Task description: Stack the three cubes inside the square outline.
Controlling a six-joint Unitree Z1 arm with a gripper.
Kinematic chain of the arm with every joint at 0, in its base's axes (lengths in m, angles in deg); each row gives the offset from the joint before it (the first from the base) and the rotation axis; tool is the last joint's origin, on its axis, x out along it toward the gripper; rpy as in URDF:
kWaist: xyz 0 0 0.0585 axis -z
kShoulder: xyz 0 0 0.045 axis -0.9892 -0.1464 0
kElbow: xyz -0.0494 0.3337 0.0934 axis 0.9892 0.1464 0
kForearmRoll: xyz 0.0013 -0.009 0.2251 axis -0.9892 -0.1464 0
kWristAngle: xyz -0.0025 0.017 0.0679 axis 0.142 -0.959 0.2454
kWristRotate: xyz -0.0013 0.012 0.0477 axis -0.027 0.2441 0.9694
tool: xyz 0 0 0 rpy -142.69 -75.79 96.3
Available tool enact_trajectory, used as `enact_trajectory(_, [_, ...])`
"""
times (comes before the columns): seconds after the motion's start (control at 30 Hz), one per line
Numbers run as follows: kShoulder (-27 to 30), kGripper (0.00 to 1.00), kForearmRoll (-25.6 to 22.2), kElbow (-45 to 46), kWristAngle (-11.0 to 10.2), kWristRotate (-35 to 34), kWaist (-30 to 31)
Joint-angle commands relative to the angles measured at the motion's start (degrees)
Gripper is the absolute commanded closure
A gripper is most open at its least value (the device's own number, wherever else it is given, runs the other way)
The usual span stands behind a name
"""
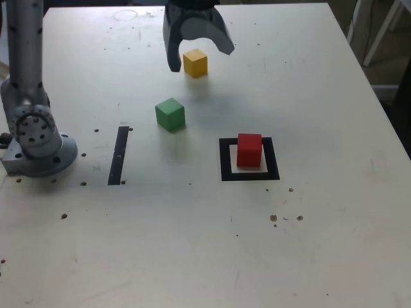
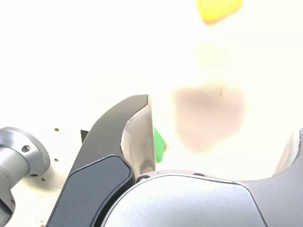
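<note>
The red cube (image 1: 249, 149) stands inside the black square outline (image 1: 225, 160) at the exterior view's right of centre. The green cube (image 1: 170, 114) rests on the table apart from it, toward the far left. Farther back lies the yellow cube (image 1: 195, 63). My gripper (image 1: 200, 58) is open, its dark fingers spread well above the table, holding nothing. In the washed-out wrist view the open gripper (image 2: 220, 118) faces the yellow cube (image 2: 220, 10), and a sliver of the green cube (image 2: 159, 144) shows beside one finger (image 2: 137, 127).
A narrow black strip (image 1: 119, 155) lies on the white table (image 1: 192, 244) at the exterior view's left. The arm's grey base (image 1: 35, 135) stands at the left edge. Small dark specks dot the table. White furniture legs (image 1: 379, 32) stand beyond the far right corner.
</note>
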Motion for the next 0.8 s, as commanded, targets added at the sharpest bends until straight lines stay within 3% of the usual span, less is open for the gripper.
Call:
enact_trajectory(0.0, [0.3, 0.01, 0.1, -0.5, 0.1, -0.1, -2.0])
enact_trajectory(0.43, [-4.6, 0.0, 0.5, -2.1, 2.0, -0.7, -11.9])
enact_trajectory(0.77, [-11.9, 0.01, 0.5, -5.9, 2.4, 1.1, -15.2])
